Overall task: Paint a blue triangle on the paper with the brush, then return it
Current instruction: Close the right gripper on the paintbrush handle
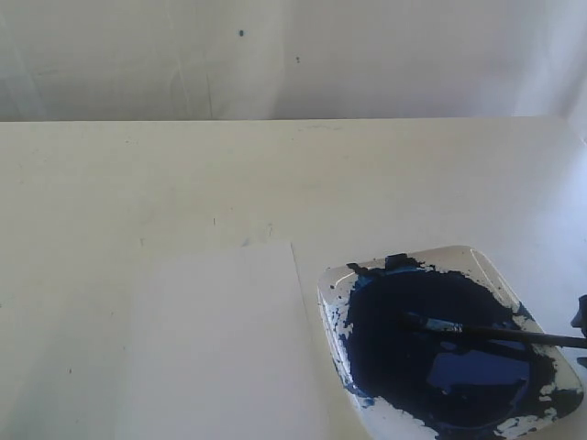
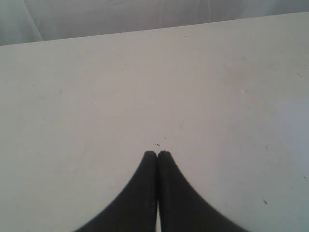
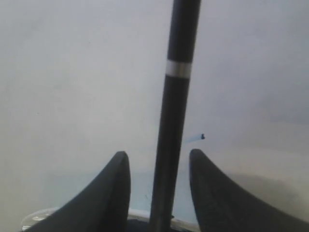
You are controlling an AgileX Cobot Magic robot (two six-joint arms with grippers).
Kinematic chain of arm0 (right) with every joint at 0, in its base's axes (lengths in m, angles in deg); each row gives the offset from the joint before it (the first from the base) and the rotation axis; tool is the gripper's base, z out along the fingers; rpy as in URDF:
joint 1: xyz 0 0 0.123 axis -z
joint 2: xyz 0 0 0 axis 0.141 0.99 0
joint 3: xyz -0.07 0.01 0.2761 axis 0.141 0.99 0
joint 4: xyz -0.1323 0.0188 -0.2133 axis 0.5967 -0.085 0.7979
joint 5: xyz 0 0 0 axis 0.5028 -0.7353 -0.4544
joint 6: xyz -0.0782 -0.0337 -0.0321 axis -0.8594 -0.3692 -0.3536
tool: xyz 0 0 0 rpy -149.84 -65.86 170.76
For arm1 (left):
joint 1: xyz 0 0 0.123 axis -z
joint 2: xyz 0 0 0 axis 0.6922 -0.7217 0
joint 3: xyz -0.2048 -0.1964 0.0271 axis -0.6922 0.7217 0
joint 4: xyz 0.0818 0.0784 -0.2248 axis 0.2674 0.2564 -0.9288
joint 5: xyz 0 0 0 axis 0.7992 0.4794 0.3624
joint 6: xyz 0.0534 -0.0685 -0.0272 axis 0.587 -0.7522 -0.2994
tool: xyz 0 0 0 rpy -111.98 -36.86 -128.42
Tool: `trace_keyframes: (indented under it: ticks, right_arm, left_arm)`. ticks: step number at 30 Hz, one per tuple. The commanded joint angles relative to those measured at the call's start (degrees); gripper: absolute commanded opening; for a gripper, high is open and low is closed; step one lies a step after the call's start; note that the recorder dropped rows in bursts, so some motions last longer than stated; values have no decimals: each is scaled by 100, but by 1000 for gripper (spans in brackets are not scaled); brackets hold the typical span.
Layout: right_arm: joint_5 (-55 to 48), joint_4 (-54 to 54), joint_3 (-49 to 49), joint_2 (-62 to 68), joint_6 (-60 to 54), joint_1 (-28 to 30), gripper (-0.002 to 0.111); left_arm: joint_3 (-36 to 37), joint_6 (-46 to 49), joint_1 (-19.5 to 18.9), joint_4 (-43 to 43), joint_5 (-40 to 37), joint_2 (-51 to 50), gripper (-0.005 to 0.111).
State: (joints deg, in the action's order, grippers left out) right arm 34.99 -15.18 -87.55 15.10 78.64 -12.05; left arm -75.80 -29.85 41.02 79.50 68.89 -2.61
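Observation:
The brush (image 1: 495, 332) lies across the white paint tray (image 1: 459, 252), bristles resting in the dark blue paint pool and black handle pointing right. In the right wrist view its handle (image 3: 176, 96) runs between the fingers of my right gripper (image 3: 158, 152). The jaws stand open with a gap on either side of the handle. The paper (image 1: 220, 339) lies left of the tray, plain white, and no blue triangle shows on it. My left gripper (image 2: 157, 153) is shut on nothing above bare table.
A dark sliver of the right arm (image 1: 581, 312) shows at the exterior view's right edge. A small blue smear (image 3: 200, 137) marks the table beyond the right fingers. The cream table (image 1: 275, 174) runs back to a white wall.

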Motion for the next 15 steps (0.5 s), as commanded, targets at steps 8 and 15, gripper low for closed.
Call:
trace_keyframes:
  ticks: [8,15]
  right_arm:
    - [101,40,-5,14,22,58,31]
    - [101,40,-5,14,22,58,26]
  left_arm:
    - [22,-21,26,-31,9,28,0]
    - [22,-21,26,-31,9,28,0]
